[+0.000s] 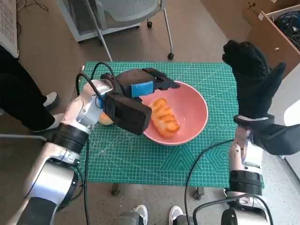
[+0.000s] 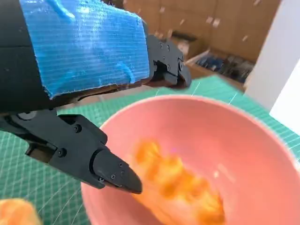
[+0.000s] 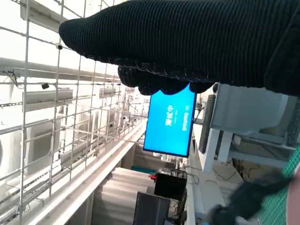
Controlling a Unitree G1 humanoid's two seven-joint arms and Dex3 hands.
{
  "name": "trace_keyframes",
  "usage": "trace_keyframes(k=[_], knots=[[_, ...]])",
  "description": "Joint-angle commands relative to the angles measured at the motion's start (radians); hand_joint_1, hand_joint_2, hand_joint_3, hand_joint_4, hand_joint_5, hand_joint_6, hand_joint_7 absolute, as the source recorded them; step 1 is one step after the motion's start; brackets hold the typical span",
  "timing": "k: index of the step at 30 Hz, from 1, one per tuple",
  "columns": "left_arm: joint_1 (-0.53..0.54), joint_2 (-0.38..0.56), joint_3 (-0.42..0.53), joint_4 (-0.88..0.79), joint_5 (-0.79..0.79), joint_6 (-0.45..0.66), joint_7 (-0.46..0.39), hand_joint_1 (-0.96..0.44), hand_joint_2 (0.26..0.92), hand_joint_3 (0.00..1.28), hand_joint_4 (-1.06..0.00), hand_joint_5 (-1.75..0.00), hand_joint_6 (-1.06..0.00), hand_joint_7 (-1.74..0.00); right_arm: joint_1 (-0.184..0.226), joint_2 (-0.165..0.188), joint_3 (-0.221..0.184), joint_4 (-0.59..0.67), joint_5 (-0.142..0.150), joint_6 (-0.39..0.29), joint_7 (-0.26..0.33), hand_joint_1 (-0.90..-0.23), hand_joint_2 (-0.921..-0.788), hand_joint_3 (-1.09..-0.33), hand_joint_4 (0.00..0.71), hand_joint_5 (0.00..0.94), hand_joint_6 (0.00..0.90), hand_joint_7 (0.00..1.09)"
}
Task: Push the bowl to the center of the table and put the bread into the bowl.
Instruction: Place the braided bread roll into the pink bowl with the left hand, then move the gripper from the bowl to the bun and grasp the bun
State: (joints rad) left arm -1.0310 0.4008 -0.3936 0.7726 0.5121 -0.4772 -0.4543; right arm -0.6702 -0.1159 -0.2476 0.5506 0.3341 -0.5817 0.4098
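Note:
A pink bowl (image 1: 194, 115) stands near the middle of the green cutting mat (image 1: 140, 159), and an orange bread roll (image 1: 165, 118) lies inside it. My left hand (image 1: 136, 96) hovers over the bowl's left rim with its fingers spread and nothing in them. In the left wrist view the bread (image 2: 178, 185) shows blurred in the bowl (image 2: 243, 140) below the black fingers (image 2: 110, 168). My right hand (image 1: 253, 77) is raised high at the table's right edge, fingers up, holding nothing.
A second orange piece (image 1: 105, 119) lies on the mat under my left forearm, also seen as an orange object (image 2: 16, 213) in the wrist view. A chair (image 1: 136, 14) stands beyond the table, cardboard boxes (image 1: 274, 33) at the far right. A person's dark leg (image 1: 16, 93) is at left.

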Motion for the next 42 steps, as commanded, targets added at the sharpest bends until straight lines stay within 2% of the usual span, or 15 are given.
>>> trace_keyframes(k=[1,10,18,29,36,42], knots=[[0.017,0.028,0.032,-0.029,-0.034,-0.031,0.009,-0.64,0.819,0.01,0.00,0.00,-0.16,-0.01,-0.001,0.006,0.005,0.027,0.010,0.018,0.008,-0.512,-0.921,-0.593,0.348,0.000,0.239,0.41],[0.057,0.067,0.105,-0.107,-0.104,-0.010,-0.006,-0.65,0.841,0.02,0.00,0.00,-0.18,-0.02,-0.021,0.009,0.008,0.069,0.023,0.012,0.029,-0.514,-0.921,-0.587,0.350,0.001,0.229,0.42],[0.131,0.183,0.192,-0.204,-0.159,-0.012,-0.031,-0.66,0.858,0.02,0.00,0.00,-0.18,-0.02,-0.025,0.010,0.003,0.075,0.042,0.021,0.050,-0.528,-0.921,-0.581,0.351,0.001,0.225,0.42],[0.295,0.344,0.296,-0.422,-0.152,0.137,-0.055,-0.57,0.837,0.00,-0.01,0.00,-0.19,-0.03,-0.033,0.010,-0.006,0.092,0.044,0.017,0.051,-0.521,-0.921,-0.577,0.351,0.001,0.225,0.42],[0.379,0.380,0.315,-0.506,-0.149,0.235,-0.071,-0.51,0.830,0.00,-0.02,-0.01,-0.20,-0.03,-0.046,0.013,-0.009,0.110,0.044,0.014,0.053,-0.511,-0.921,-0.579,0.355,0.003,0.235,0.42],[0.404,0.380,0.301,-0.513,-0.136,0.293,-0.073,-0.50,0.835,0.00,-0.03,-0.01,-0.20,-0.03,-0.059,0.013,-0.013,0.131,0.050,0.015,0.066,-0.512,-0.921,-0.564,0.361,0.004,0.241,0.42]])
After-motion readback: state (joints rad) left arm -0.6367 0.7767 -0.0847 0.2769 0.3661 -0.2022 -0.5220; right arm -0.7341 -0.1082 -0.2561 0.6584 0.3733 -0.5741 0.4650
